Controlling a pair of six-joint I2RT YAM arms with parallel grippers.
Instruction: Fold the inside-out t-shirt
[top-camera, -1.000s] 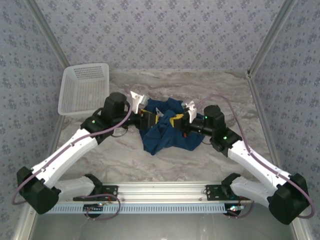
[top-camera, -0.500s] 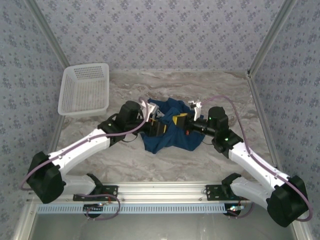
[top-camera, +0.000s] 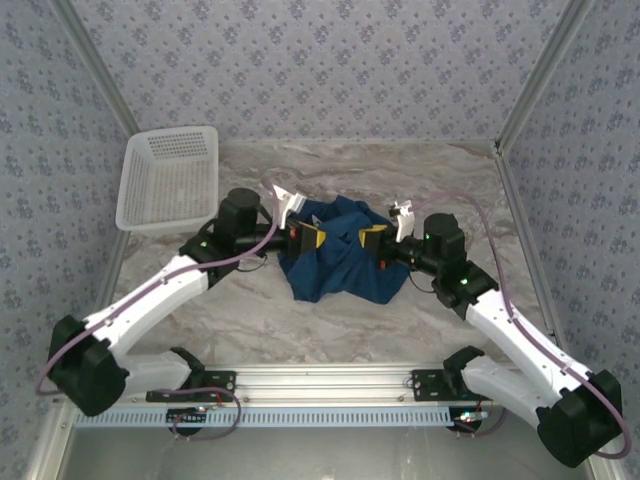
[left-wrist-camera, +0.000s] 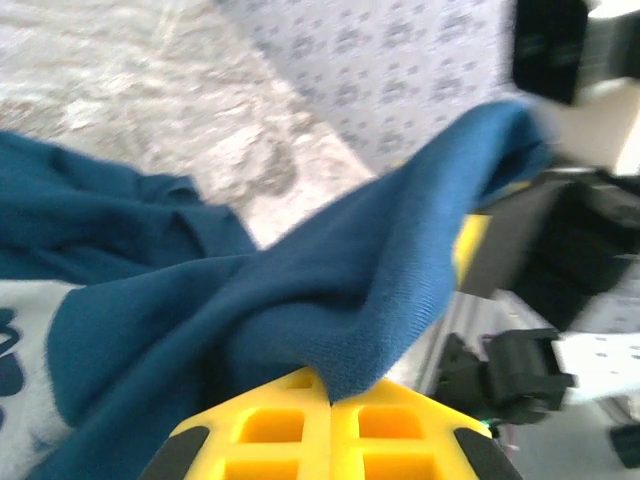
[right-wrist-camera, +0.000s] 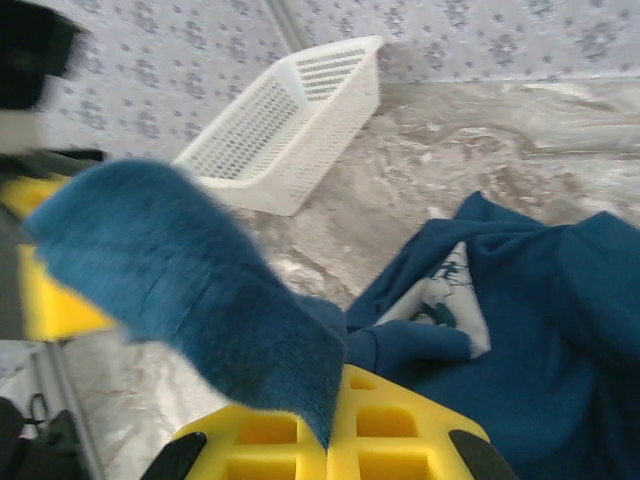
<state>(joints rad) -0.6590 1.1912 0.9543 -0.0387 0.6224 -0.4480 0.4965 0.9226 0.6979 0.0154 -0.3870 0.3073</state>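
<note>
Lying crumpled in the middle of the marble-patterned table (top-camera: 460, 190), well apart from the white basket (top-camera: 170, 180) at the far left, the inside-out t-shirt (top-camera: 340, 275) has a raised band of cloth that runs between the two arms. The left fingers (top-camera: 313, 238) are pressed together on one end of this band and the right fingers (top-camera: 367, 237) on the other end, so both are clamped on cloth. To do this step well, I think both arms should draw apart evenly and at the same height, so the shirt opens flat and does not slip out of either grip.
</note>
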